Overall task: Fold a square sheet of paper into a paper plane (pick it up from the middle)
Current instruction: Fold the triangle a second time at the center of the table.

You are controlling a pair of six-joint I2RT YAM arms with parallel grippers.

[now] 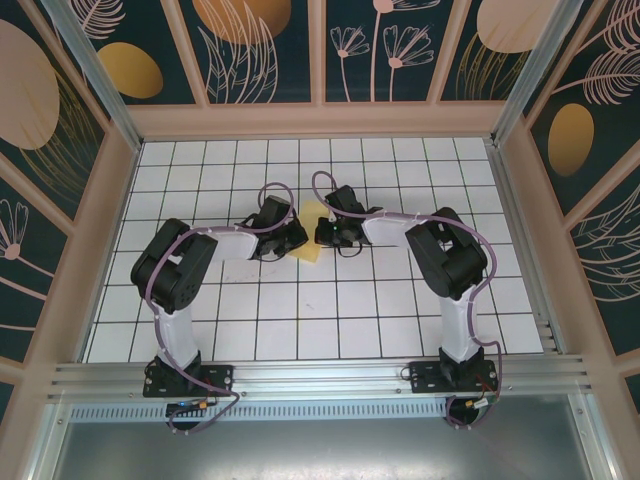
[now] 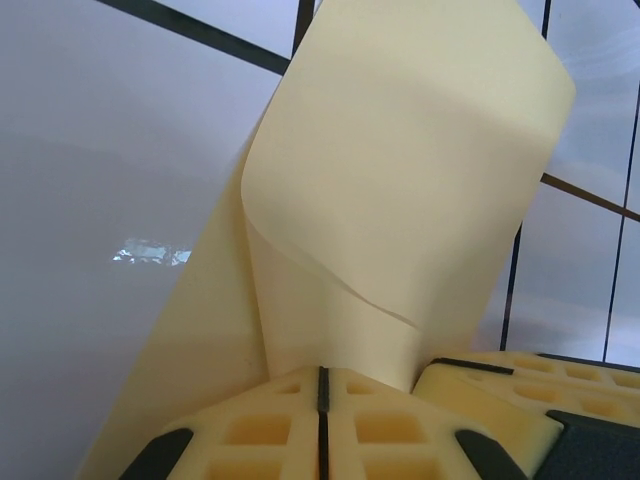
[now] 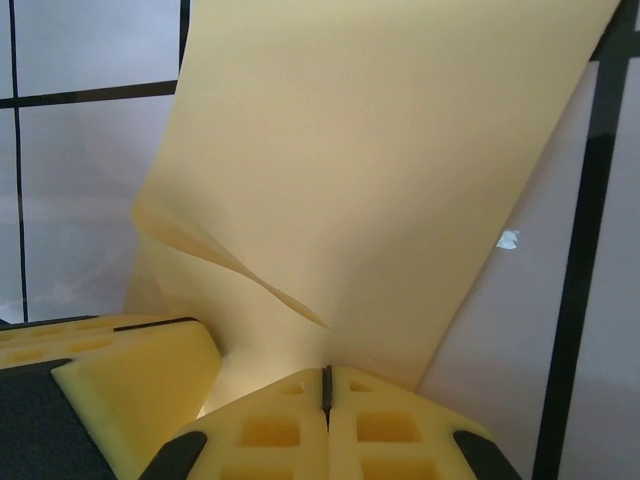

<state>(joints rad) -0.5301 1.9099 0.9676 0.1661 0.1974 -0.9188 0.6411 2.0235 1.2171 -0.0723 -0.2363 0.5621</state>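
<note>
Left gripper point(image 2: 322, 385): the two fingers are nearly closed, and they pinch the sheet of paper point(image 2: 400, 170) by its edge.
Right gripper point(image 3: 326, 385): squeezed tight, and it pinches the same sheet point(image 3: 380, 170) from the other side.
Finger pads point(image 2: 260, 430): pale yellow and blocky, with square dents like a waffle and black corners.
Meeting place: the two grippers are tip to tip, just above the middle of the table point(image 1: 300, 310).
Paper look: thin, smooth and light yellow; one flap curls over in a soft bend.
Paper place: on the table's middle, a bit toward its far side point(image 1: 313, 215).
Table look: shiny white square tiles with dark lines between them.
</note>
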